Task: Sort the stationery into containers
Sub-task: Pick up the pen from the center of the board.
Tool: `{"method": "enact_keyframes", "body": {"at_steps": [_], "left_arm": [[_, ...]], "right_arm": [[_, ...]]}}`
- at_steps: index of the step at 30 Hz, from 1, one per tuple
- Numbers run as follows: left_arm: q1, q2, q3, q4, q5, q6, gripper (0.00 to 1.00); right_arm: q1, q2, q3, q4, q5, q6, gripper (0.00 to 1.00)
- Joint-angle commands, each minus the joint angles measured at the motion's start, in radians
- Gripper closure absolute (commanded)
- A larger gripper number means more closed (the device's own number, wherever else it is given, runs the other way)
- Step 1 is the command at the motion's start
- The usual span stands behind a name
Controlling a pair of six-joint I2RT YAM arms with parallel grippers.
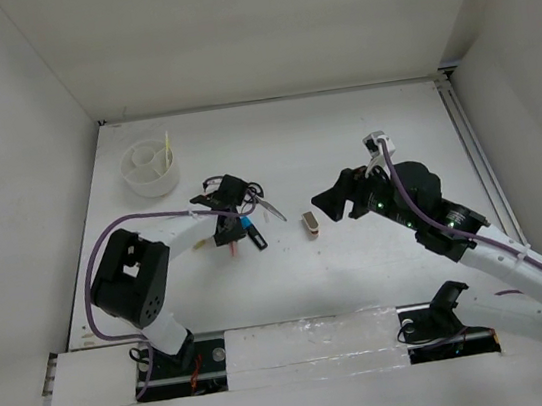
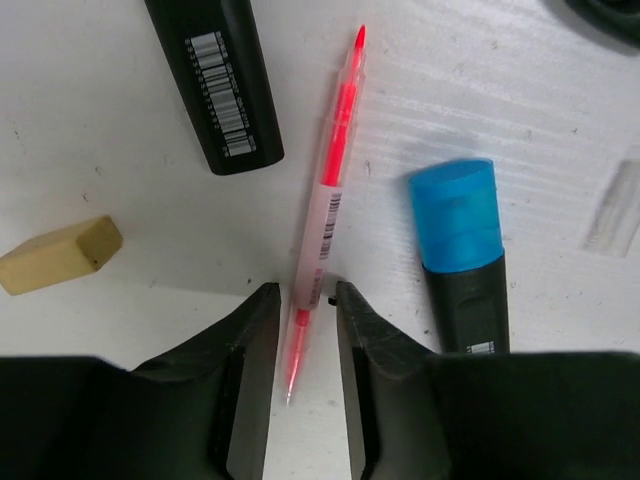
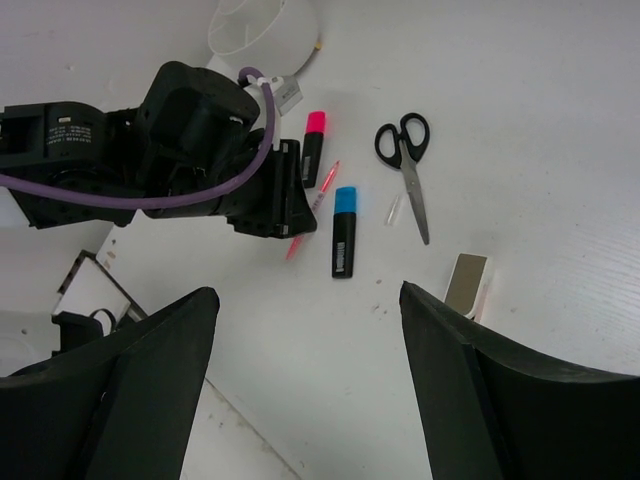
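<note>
From my end the whole cell is just white: a matte white table [image 1: 342, 132] boxed in by a plain back wall [image 1: 256, 23], a left wall [image 1: 8, 199] and a right wall [image 1: 526, 76], all bare and the same pale shade; a thin metal rail [image 1: 475, 164] runs along the table's right edge, and a white ledge [image 1: 311, 344] with a glossy patch sits across the near side. Lighting looks flat and even; shadows on the tabletop are soft, and up close the surface shows faint scuffs and specks.
</note>
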Motion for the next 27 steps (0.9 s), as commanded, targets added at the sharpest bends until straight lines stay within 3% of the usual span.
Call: {"method": "enact_keyframes", "body": {"at_steps": [1, 8, 16, 21, 24, 27], "left_arm": [[-0.001, 0.082, -0.038, -0.001, 0.034, -0.017, 0.77], [-0.001, 0.082, -0.047, -0.001, 0.034, -0.017, 1.0], [-0.012, -0.034, -0.033, -0.03, 0.097, -0.003, 1.0], [-0.091, -0.154, 0.118, -0.191, 0.001, -0.012, 1.0], [-0.111, -0.218, 0.18, -0.28, -0.067, -0.012, 1.0], [-0.112, -0.263, 0.18, -0.315, -0.078, 0.0, 1.0]], "right_arm": [[-0.005, 0.0, -0.002, 0.065, -0.014, -0.001, 0.21], [-0.005, 0.0, -0.002, 0.075, -0.034, 0.008, 0.22], [-0.005, 0.032, -0.002, 0.084, -0.025, 0.008, 0.22], [-0.005, 0.184, 0.074, 0.084, 0.009, -0.004, 0.25], [0.051, 0.317, 0.178, 0.01, 0.126, -0.027, 0.26], [0.077, 0.426, 0.255, -0.025, 0.155, -0.027, 0.29]]}}
